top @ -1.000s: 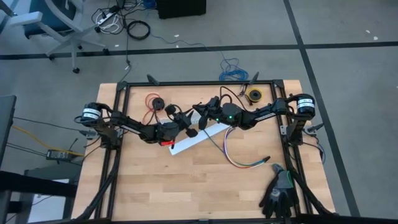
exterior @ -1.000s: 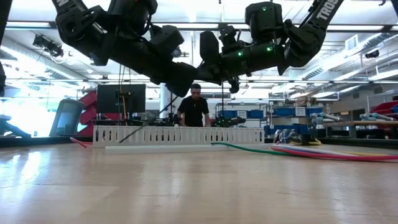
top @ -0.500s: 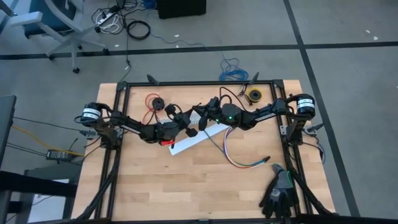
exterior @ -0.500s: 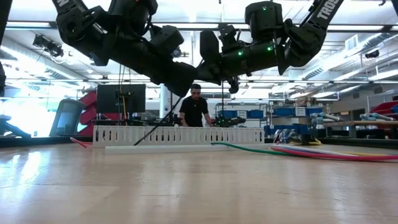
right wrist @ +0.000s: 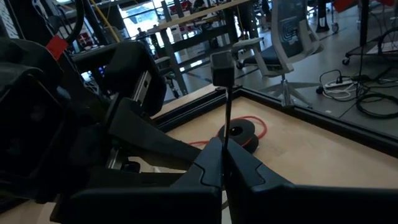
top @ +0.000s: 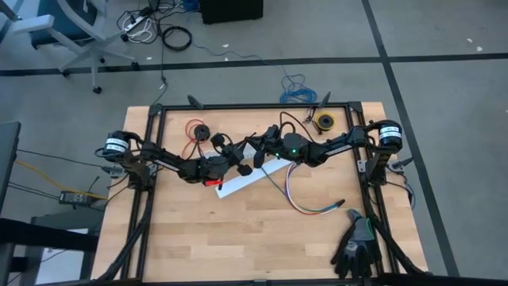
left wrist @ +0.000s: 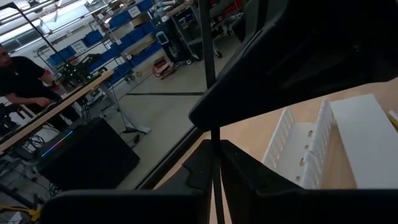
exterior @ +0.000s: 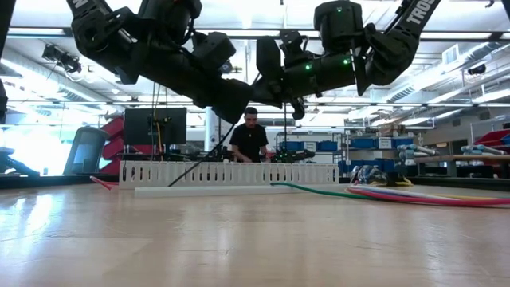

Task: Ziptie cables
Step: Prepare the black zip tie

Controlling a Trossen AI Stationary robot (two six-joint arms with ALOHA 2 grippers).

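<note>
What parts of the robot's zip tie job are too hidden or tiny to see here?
- High view: the ziptie is too thin to spot; the left gripper and right gripper crowd over the white channel.
- Left wrist view: the ziptie runs off the picture's top edge.
- Low view: the cables lie flat, their far ends unclear.

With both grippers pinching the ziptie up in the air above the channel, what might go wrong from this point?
1. The ziptie is a very thin strip; the right gripper and left gripper each pinch it only at their fingertips, so it may slip or twist free.
2. The cables lie on the table, apart from both grippers, so the ziptie has yet to be brought around them.
3. The two grippers work close together above the white channel and may collide.
</note>
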